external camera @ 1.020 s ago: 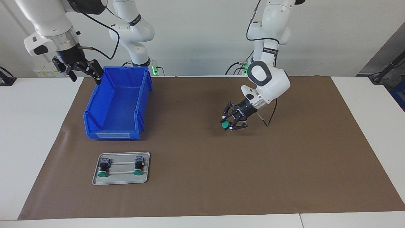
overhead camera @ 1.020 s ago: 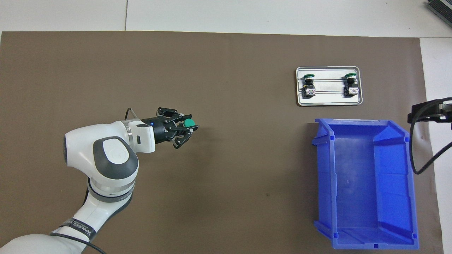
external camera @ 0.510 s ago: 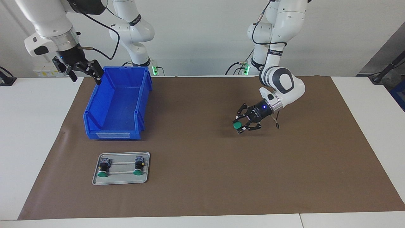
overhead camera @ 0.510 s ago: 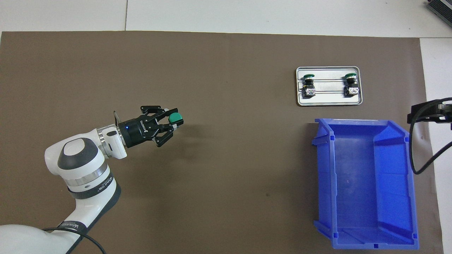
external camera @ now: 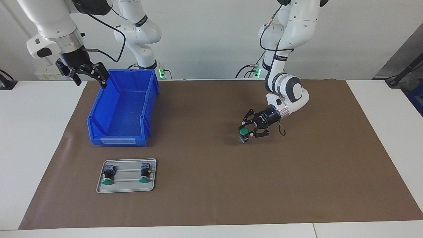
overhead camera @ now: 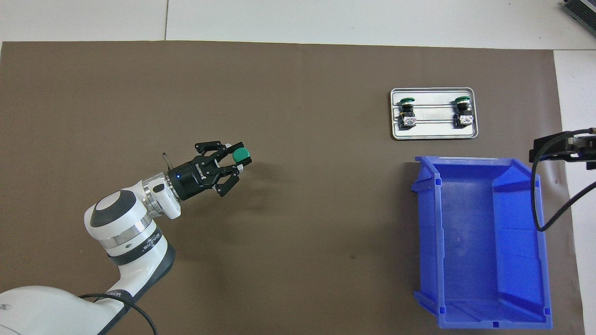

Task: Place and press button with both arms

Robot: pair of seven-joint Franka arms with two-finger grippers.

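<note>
Left gripper point(external camera: 250, 129) pinches the button point(external camera: 244, 132) low over the mat point(external camera: 211, 185); right gripper point(external camera: 86, 73) waits by the bin point(external camera: 123, 109), jaws spread.

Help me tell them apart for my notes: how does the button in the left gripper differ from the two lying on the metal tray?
The button is gripped by the left gripper over the brown mat, green cap up; the tray buttons lie on their sides in the metal tray, untouched, caps pointing away from the robots. All three share green caps and black bodies.
</note>
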